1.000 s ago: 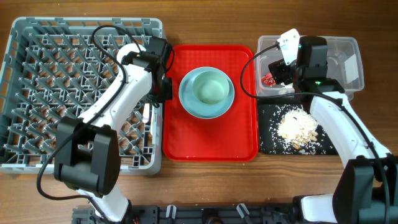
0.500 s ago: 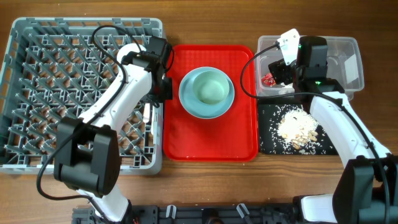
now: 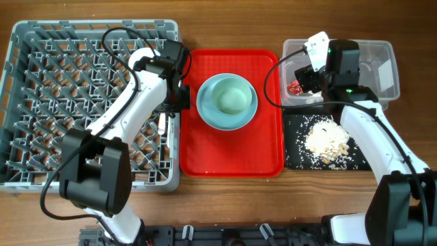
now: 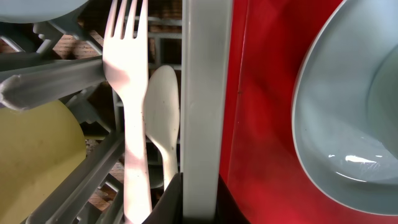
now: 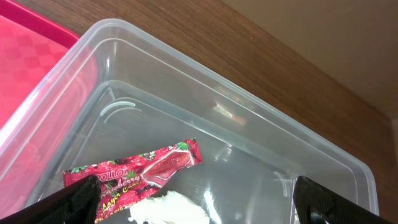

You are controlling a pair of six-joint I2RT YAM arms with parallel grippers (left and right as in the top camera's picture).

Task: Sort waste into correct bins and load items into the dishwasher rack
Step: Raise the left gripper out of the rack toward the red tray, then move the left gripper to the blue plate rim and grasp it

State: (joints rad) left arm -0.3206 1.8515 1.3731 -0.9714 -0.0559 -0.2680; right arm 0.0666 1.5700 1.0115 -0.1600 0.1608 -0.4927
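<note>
Grey rack rim (image 4: 202, 93) apparently pinched by closed left claw (image 4: 198, 204).

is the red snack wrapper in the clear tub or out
In: the small red printed snack wrapper lies on the floor of the clear rectangular plastic tub.

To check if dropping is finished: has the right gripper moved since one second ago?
No. The right gripper stays open at the same spot above the left end of the clear tub.
</note>
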